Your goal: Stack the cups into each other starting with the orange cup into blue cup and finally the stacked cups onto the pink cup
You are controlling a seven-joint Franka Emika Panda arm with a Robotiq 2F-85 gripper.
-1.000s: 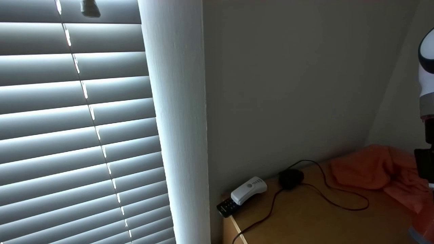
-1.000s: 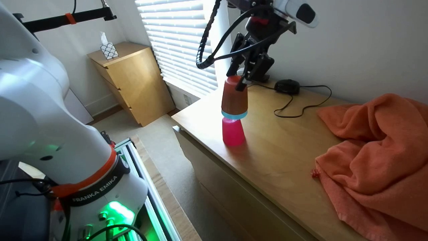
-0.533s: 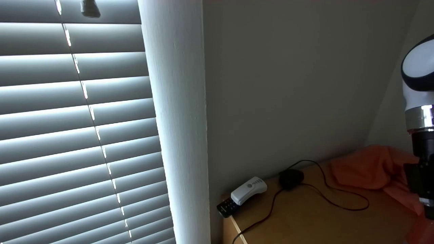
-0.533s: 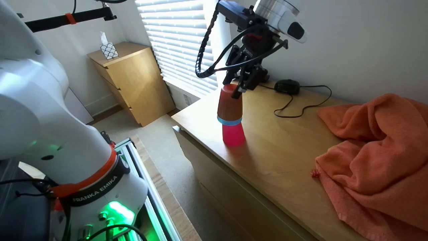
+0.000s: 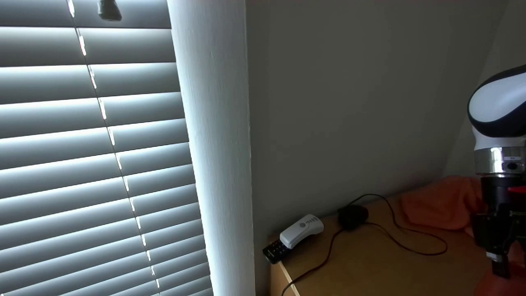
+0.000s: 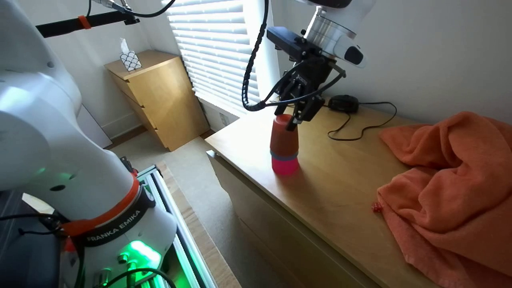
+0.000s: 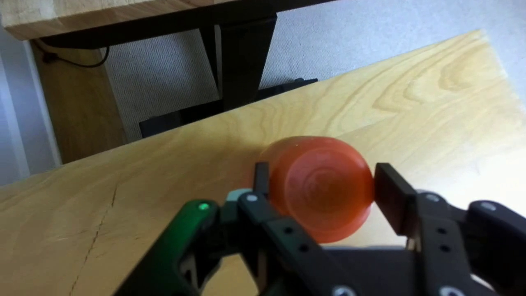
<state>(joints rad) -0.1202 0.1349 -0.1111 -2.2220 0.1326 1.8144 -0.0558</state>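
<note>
The upside-down orange cup [image 6: 285,138] shows a blue band at its bottom, the rim of the blue cup [image 6: 284,157]; the rest of the blue cup is hidden under the orange one. Below it, the lower part of the upside-down pink cup [image 6: 285,167] shows on the tabletop; its top is hidden inside the stack. My gripper [image 6: 284,119] has its fingers on both sides of the orange cup near its base. In the wrist view the fingers [image 7: 320,185] flank the orange cup's round base. In an exterior view the orange cup [image 5: 499,285] is partly cut off.
The wooden dresser top [image 6: 332,192] has its front edge close to the cups. An orange towel [image 6: 452,180] lies at the right. A black device with a cable [image 6: 343,104] sits near the wall. Remotes [image 5: 302,230] lie at a dresser corner.
My gripper has moved down with the orange and blue cups, which now cover more of the pink cup. The pink cup has shifted slightly to the right in an exterior view.
</note>
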